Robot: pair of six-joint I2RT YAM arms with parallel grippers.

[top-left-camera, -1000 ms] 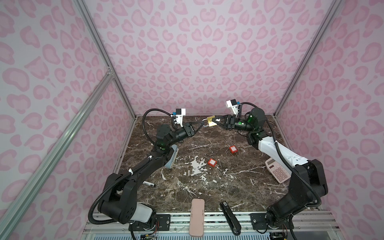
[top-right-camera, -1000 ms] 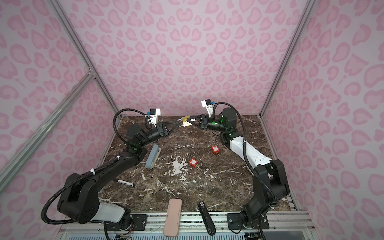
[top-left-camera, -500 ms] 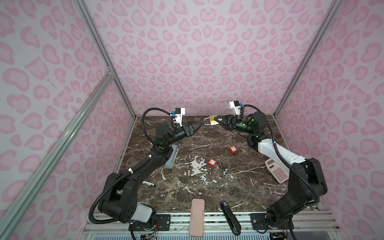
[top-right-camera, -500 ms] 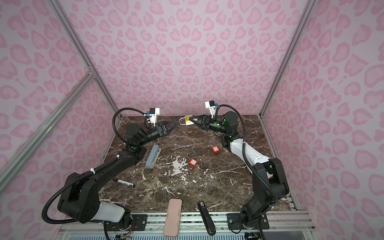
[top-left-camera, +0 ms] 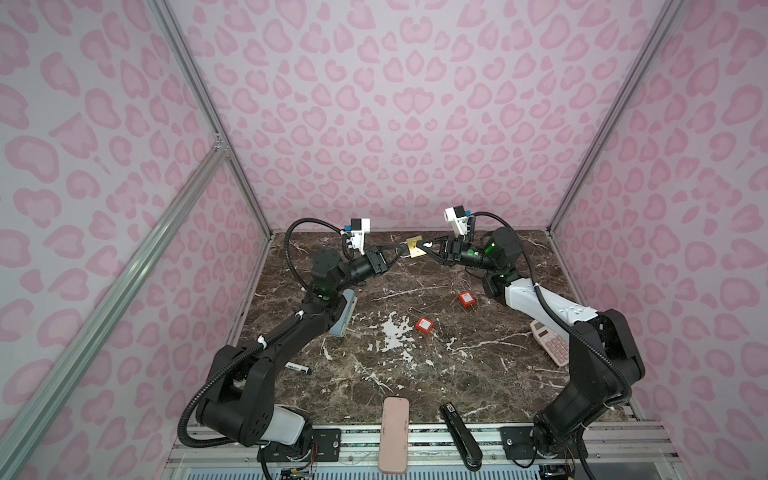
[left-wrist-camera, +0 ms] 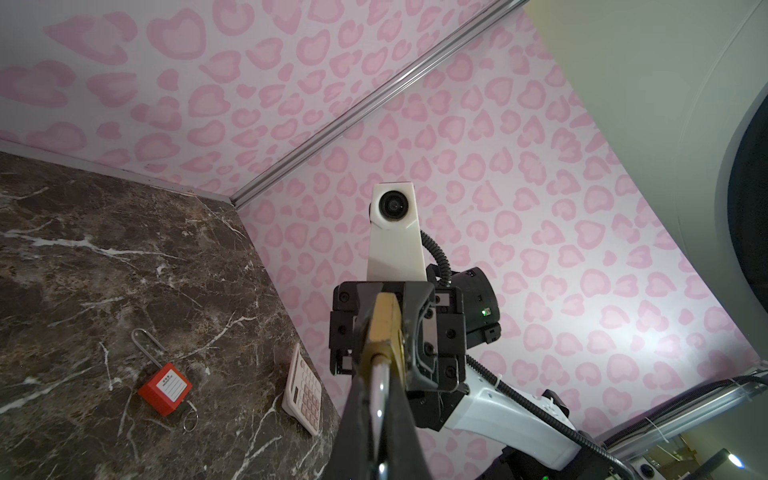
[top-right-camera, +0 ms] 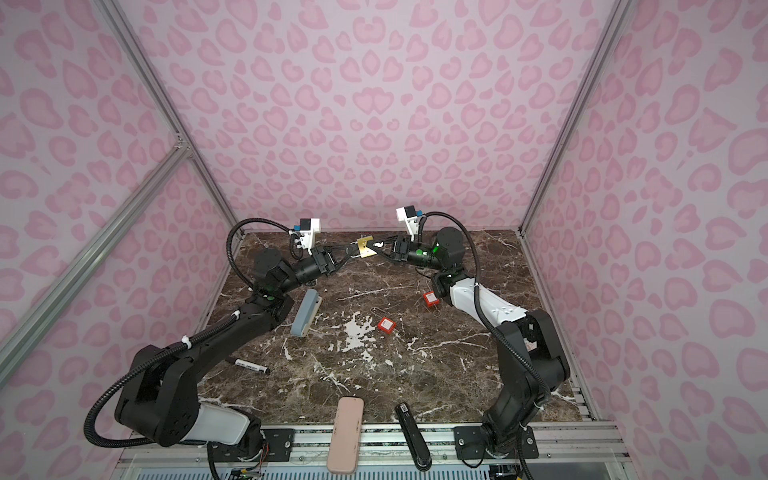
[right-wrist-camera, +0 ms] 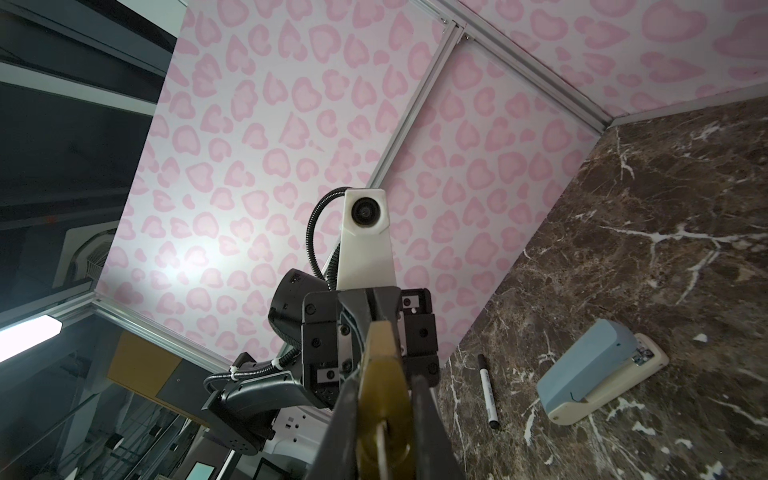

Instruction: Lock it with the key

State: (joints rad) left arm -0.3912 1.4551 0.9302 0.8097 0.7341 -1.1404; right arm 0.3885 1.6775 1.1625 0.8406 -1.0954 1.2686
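While the left end effector [top-left-camera: 399, 253] pinches its shackle [left-wrist-camera: 379, 395] and the right end effector [top-left-camera: 428, 249] clamps the brass padlock [top-left-camera: 414, 245], press squarely.

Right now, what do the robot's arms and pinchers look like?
Both arms are mostly black and chunky. The left arm has a white base piece; the right arm has a white forearm. Ribbed black cables loop along each, and green lights glow near the wrists. The left gripper and right gripper have thin black fingers under white camera blocks.
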